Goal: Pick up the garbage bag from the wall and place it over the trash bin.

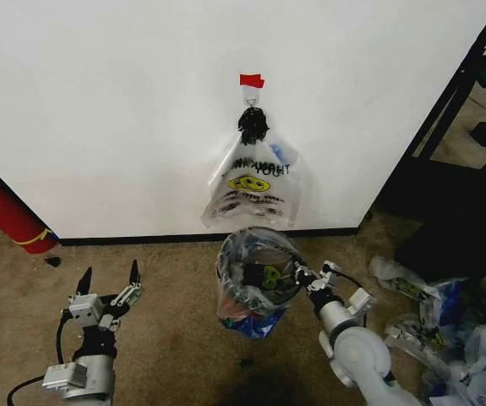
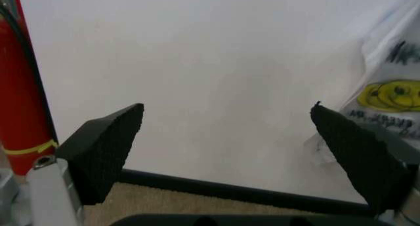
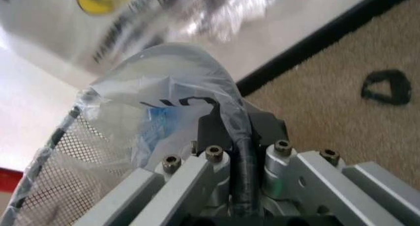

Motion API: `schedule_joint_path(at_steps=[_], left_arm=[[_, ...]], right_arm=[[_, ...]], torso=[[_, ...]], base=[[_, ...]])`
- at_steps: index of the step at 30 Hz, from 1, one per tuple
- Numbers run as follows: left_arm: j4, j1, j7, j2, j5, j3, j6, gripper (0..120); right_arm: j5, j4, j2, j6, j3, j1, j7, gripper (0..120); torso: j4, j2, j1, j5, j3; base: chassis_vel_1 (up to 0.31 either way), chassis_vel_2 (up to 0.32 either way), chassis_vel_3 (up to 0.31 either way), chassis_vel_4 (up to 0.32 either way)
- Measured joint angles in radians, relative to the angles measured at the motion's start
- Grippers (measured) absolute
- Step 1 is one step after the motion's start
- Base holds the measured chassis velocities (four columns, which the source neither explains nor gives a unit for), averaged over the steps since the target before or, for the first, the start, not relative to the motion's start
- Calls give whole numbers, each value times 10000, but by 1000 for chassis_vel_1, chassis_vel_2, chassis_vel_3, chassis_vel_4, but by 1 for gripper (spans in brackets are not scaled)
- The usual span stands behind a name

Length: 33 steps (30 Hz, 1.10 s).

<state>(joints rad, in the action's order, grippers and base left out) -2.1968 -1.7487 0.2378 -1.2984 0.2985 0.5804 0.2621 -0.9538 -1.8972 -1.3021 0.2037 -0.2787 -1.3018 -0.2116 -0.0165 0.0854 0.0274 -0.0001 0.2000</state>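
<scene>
Now right claw [image 1: 297, 275] pinching garbage bag [image 1: 255, 288] at trash bin [image 1: 236, 315] rim.

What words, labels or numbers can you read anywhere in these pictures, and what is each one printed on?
"YOU": black letters, partly creased, on the clear smiley bag hanging from the hook on the wall; the word before it is folded and unreadable.
Small lines under the yellow smiley: too small to read.
Black print on the garbage bag lining the trash bin, at the right gripper: blurred, unreadable.
Red tape strip: no text.
</scene>
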Motion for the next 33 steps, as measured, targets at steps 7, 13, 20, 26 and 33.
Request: schedule_joint_path(at_steps=[7, 13, 20, 26, 33], left_arm=[[-178, 50, 39, -46, -8, -59, -91, 100], [-216, 65, 65, -31, 68, -41, -122, 100], [-148, 89, 70, -32, 318, -3, -166, 100], [-156, 84, 70, 1, 454, 26, -166, 100], [-182, 98, 54, 31, 435, -50, -199, 100]], right_arm=[[144, 235, -7, 30, 80, 66, -5, 1], [237, 381, -9, 34, 52, 47, 166, 11], [415, 445, -33, 25, 60, -36, 257, 36], [544, 400, 96, 80, 22, -148, 305, 57], [993, 175, 362, 169, -69, -367, 560, 82]], torso=[[-1, 0, 0, 0, 0], [-1, 0, 0, 1, 0], [0, 0, 0, 1, 0], [0, 0, 0, 1, 0], [0, 1, 0, 1, 0]], base=[[0, 0, 0, 0], [0, 0, 0, 0], [0, 0, 0, 0], [0, 0, 0, 0], [0, 0, 0, 0]])
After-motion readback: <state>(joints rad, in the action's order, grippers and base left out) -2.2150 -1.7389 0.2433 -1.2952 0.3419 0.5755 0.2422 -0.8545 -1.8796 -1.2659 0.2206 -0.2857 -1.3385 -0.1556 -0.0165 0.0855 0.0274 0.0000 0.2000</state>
